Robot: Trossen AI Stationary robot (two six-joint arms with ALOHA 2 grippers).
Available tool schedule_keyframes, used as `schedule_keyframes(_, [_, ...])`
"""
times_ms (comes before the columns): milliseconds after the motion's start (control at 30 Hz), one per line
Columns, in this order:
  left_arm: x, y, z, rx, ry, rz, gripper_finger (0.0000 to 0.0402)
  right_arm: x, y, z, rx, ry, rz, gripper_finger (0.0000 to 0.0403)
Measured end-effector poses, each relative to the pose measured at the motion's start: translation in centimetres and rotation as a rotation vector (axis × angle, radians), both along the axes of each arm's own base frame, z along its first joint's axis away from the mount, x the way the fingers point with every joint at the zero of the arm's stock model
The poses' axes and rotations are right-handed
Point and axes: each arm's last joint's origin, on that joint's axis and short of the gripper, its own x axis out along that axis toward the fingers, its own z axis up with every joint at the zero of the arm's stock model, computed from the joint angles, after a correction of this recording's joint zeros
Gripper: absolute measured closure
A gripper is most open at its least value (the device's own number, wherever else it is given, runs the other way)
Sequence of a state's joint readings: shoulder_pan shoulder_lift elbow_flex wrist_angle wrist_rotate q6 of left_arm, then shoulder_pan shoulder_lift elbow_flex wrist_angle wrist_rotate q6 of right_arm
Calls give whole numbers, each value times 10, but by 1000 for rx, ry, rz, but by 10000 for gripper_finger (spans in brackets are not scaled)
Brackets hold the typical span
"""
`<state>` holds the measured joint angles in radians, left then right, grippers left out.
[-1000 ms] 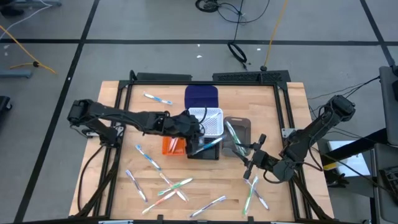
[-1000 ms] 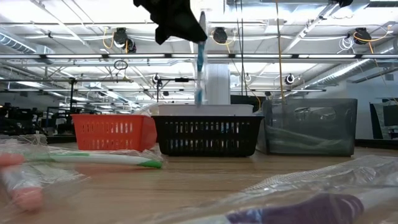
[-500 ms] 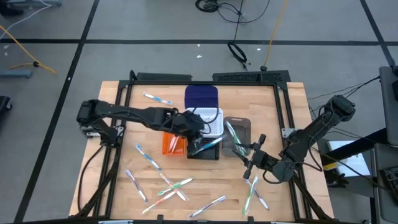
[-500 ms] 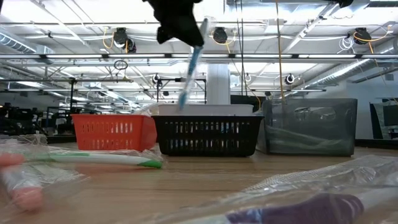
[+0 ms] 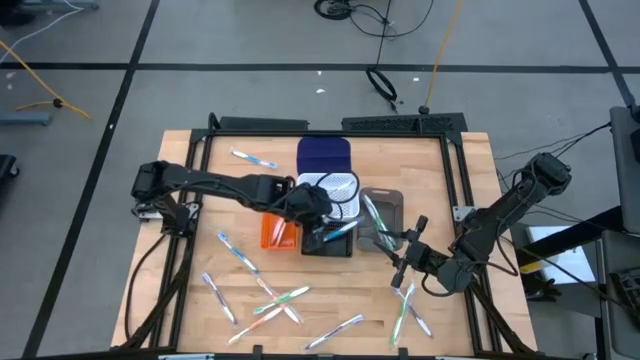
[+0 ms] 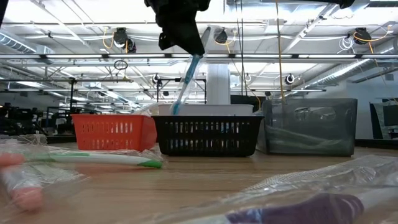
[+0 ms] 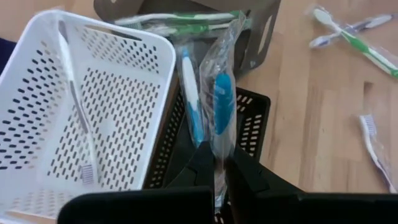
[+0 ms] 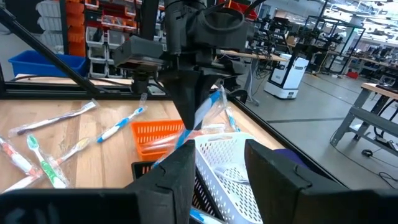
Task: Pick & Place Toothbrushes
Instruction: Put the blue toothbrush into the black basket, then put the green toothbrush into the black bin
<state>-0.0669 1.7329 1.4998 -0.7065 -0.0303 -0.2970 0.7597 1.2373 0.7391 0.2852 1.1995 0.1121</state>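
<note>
My left gripper (image 6: 186, 46) hangs above the black bin (image 6: 205, 134), shut on a blue toothbrush (image 6: 185, 84) in a clear wrapper (image 7: 222, 106). A second blue toothbrush (image 7: 189, 102) lies in that black bin (image 5: 325, 243). Green toothbrushes (image 5: 372, 212) rest in the grey bin (image 5: 388, 205). Several more toothbrushes (image 5: 275, 300) lie on the wood near the front edge. My right gripper (image 5: 405, 262) waits at the front right, level and open, with nothing between its fingers (image 8: 180, 171). My left gripper pinches the wrapped toothbrush between its two fingers, near the brush's upper end (image 7: 216, 149). The fingers slant down from above. The toothbrush hangs below them, tilted, its lower end (image 6: 175, 111) clear above the black bin's rim.
A white bin (image 5: 343, 192) holding one pale toothbrush (image 7: 78, 106), an orange bin (image 5: 277, 233) and a dark blue bin (image 5: 325, 155) crowd the black one. One toothbrush (image 5: 252, 158) lies at the far left; others (image 5: 412, 312) lie by my right gripper.
My left gripper has sunk a little and tipped. The held toothbrush, which hung straight down, now slants, its lower end swung toward the table's left over the black bin.
</note>
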Motion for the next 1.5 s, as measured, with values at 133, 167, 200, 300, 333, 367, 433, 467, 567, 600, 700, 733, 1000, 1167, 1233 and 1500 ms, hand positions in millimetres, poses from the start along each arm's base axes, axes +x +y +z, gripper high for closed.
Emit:
schedule_keyframes(133, [0, -1, 0, -3, 1, -3, 394, 0, 0, 0, 0, 0, 0, 273])
schedule_keyframes(167, [1, 0, -2, -3, 5, -3, 390, 0, 0, 0, 0, 0, 0, 273])
schedule_keyframes(200, [2, -1, -3, -2, 8, -4, 384, 0, 0, 0, 0, 0, 0, 273])
schedule_keyframes(300, [5, -1, -10, 3, 29, -8, 369, 0, 0, 0, 0, 0, 0, 273])
schedule_keyframes(333, [6, -1, -11, 2, 26, -8, 366, 0, 0, 0, 0, 0, 0, 273])
schedule_keyframes(367, [6, -1, -12, 3, 32, -8, 364, 0, 0, 0, 0, 0, 0, 273])
schedule_keyframes(433, [7, -1, -15, 4, 44, -8, 362, 0, 0, 0, -1, 1, 0, 273])
schedule_keyframes(467, [9, -1, -16, 3, 38, -8, 361, 0, 0, 0, -2, 3, 0, 273])
schedule_keyframes(567, [9, -1, -17, 5, 45, -8, 360, 0, 0, -1, 1, 3, 0, 273])
schedule_keyframes(600, [9, -1, -17, 8, 43, -13, 359, 0, 0, -1, 3, 3, -1, 273])
schedule_keyframes(700, [9, -1, -17, 18, 42, -28, 358, 0, 0, -1, 7, 3, -2, 273])
schedule_keyframes(733, [9, -1, -17, 17, 43, -28, 358, 0, 0, -2, 9, 3, -2, 273])
schedule_keyframes(1000, [8, -2, -17, -2, 48, -46, 303, 0, 0, -2, 8, 5, -2, 273])
schedule_keyframes(1167, [8, -2, -17, -2, 48, -46, 268, 0, 0, -2, 8, 7, -3, 273])
schedule_keyframes(1233, [8, -2, -17, -2, 49, -45, 259, -1, 0, -2, 10, 7, -3, 273])
schedule_keyframes(1500, [8, -1, -17, -11, 53, -54, 257, 0, 1, -3, 31, 16, 50, 273])
